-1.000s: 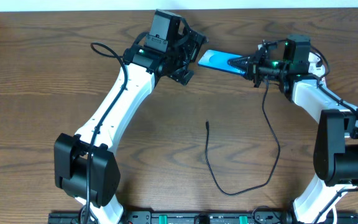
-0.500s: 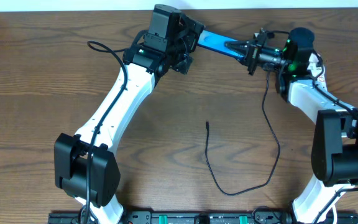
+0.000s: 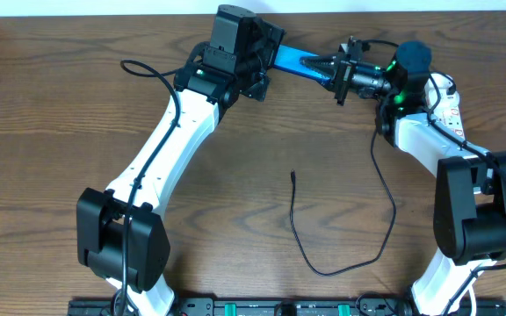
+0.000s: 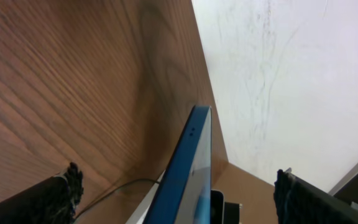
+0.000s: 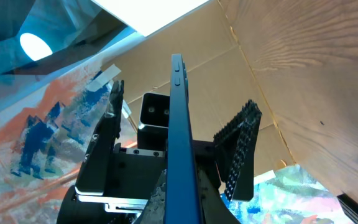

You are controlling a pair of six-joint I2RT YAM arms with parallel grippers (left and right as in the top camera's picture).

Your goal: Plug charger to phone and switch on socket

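Note:
The phone (image 3: 293,60) is held nearly flat above the far side of the table, its blue side showing. My right gripper (image 3: 325,66) is shut on its right end. In the right wrist view the phone (image 5: 179,118) runs straight up from the right gripper (image 5: 185,202). My left gripper (image 3: 265,68) is open around the phone's left end. In the left wrist view the phone (image 4: 190,165) stands between the spread fingers (image 4: 58,196), touching neither. The charger (image 3: 394,211) lies loose on the table, with its plug tip (image 3: 293,175) free. The socket (image 3: 447,98) is mostly hidden behind my right arm.
A white wall (image 4: 291,74) rises just behind the table's far edge (image 3: 367,12), close to both grippers. A black cable (image 3: 143,68) loops off my left arm. The arm bases stand at the near edge, left and right.
My right gripper has carried the phone left and up and tilted it a little, into the left gripper's open jaws. The left gripper shifted slightly toward the far edge. The charger has not moved.

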